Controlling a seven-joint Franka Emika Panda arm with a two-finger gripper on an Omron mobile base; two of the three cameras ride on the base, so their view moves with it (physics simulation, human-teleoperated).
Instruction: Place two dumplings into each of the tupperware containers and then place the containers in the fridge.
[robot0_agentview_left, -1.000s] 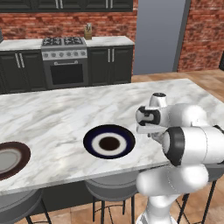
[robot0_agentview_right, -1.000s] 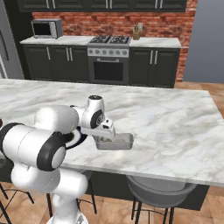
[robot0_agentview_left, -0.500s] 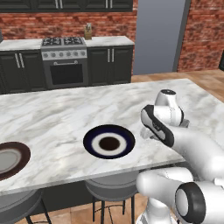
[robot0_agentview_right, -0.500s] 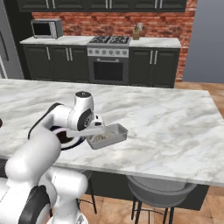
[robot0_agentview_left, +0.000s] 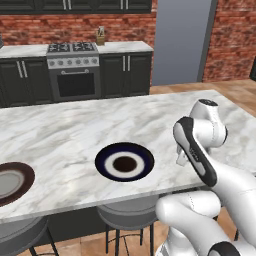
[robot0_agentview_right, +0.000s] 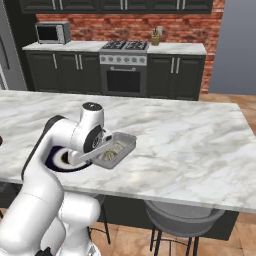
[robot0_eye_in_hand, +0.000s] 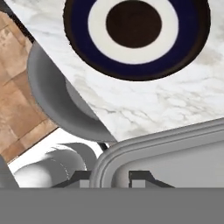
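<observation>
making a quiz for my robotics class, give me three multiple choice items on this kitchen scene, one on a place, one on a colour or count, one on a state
1. Where is the tupperware container?
A. held over the marble island, tilted, beside the blue plate
B. on the stove
C. on the floor

2. What colours ring the plate nearest the arm?
A. red and yellow
B. dark blue and white round a dark centre
C. plain green

3. What is the claw doing?
A. hanging wide open
B. shut on a stool
C. shut on the container's rim

Answers:
1 A: the right base view shows it lifted at the arm's end, one side raised, next to the plate.
2 B: the left base view and hand view both show those rings.
3 C: in the hand view the fingertips stand either side of the grey rim.
</observation>
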